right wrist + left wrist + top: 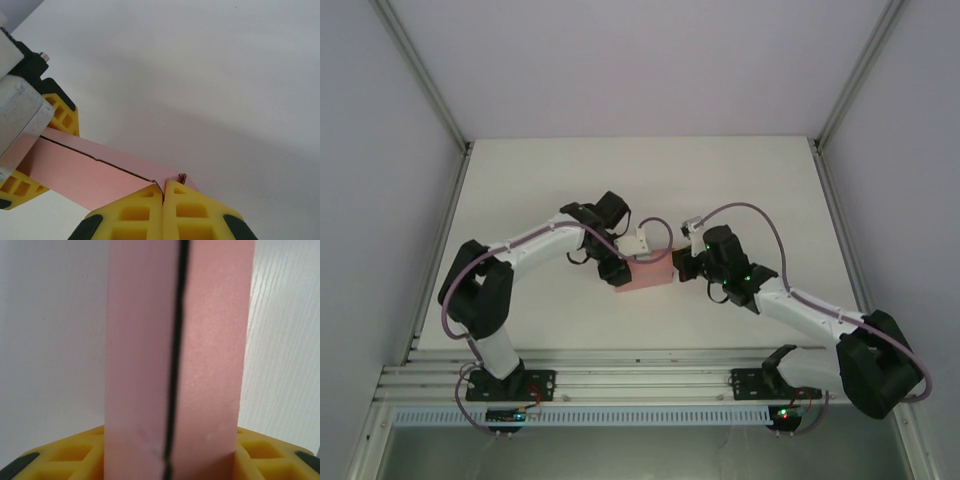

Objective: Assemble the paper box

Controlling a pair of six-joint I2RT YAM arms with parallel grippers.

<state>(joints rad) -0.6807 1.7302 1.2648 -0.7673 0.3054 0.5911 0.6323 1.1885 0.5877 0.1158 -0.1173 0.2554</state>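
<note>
The pink paper box (pixel 645 272) hangs closed-up at the table's middle, between both grippers. My left gripper (pixel 620 268) is opening around it from the left. In the left wrist view the box (pixel 210 365) stands between the yellow fingers (pixel 65 455), which are opening at its two sides, and a dark seam runs down its face. My right gripper (pixel 163 186) is shut on the thin card at the box's (pixel 80 172) near corner, where a small flap edge sticks up. The left gripper's fingers (pixel 62 112) are opening around the box's far end in the right wrist view.
The white table (pixel 740 180) stretches behind and to both sides of the box. Aluminium frame posts (pixel 425 75) rise at the back corners, with pale walls around. A slotted rail (pixel 640 380) carrying both arm bases runs along the near edge.
</note>
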